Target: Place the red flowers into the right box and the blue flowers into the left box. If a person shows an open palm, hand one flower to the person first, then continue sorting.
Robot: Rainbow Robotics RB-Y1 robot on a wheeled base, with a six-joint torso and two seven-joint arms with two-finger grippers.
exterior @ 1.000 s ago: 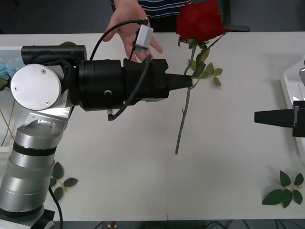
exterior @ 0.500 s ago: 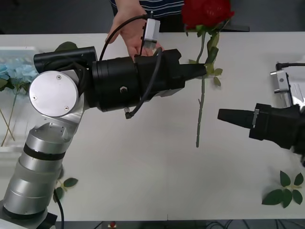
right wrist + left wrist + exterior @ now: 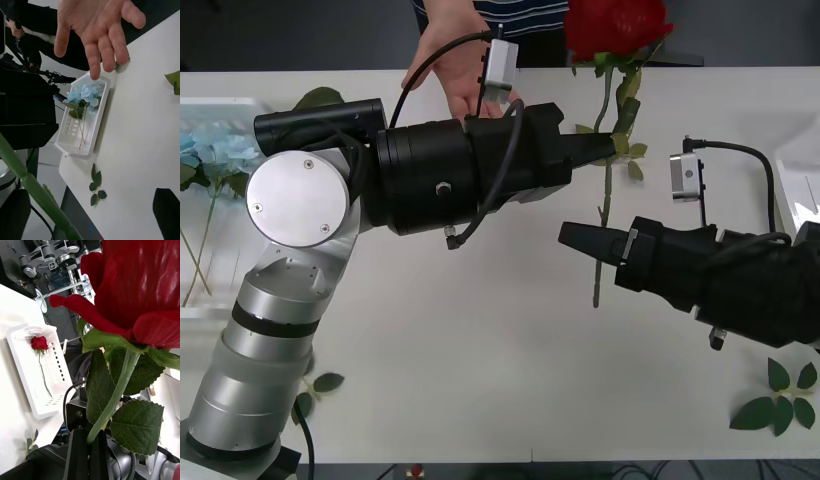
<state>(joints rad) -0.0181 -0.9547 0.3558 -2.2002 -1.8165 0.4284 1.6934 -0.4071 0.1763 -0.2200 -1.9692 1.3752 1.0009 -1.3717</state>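
Above the table's far edge, my left gripper (image 3: 612,147) clamped on a red rose (image 3: 616,27) stem, right gripper (image 3: 565,235) spread beside it, open palm (image 3: 455,60) behind.

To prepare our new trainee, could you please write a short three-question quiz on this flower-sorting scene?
1. True or false: the left gripper is shut on the stem of the deep red artificial rose.
2. What lies in the white slotted plastic left box? A: a pale blue fluffy flower. B: a yellow tulip. C: nothing.
3. Is the right gripper, beside the rose's lower stem, open or shut?
Key: 1 true; 2 A; 3 open.
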